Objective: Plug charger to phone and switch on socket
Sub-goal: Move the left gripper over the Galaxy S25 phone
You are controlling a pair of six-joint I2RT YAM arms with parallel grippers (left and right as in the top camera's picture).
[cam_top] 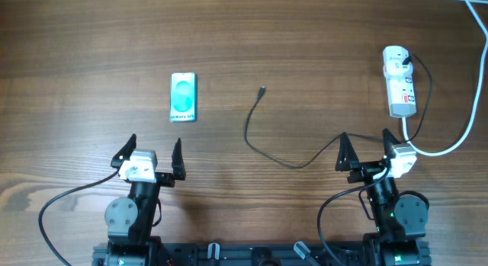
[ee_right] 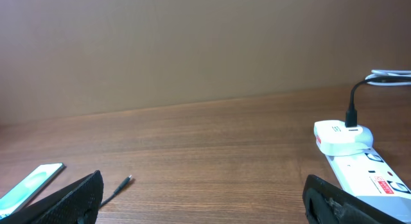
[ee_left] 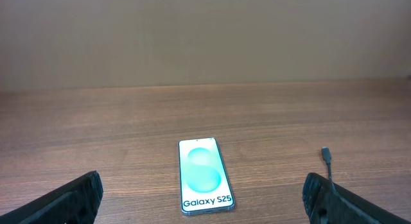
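Nothing done: left claw (cam_top: 155, 140), right claw (cam_top: 366, 136) both released; Galaxy S25 phone (cam_top: 183, 97), charger (cam_top: 252, 117), socket (cam_top: 399, 87) lie untouched ahead of them.

The phone (cam_top: 183, 97) glows pale with turquoise round shapes. The charger (cam_top: 246, 130) is black, the socket (cam_top: 399, 83) white, seemingly red-marked, and the table (cam_top: 76, 52) brown woodgrain.

Desk (cam_top: 76, 52): brown wood-grain top, streaked, smooth, low sheen. Phone (cam_top: 183, 97): glossy screen face, dark blue smooth rim. Socket (cam_top: 399, 91): hard white plastic, smooth, slight shine; grey end duller. Charger (cam_top: 246, 131): thin black sheath, matt, rubbery look. White cable (cam_top: 438, 152), right of frame: smooth, faintly glossy. Left tool (cam_top: 155, 142) and right tool (cam_top: 365, 136): black fingers, matt plastic look.
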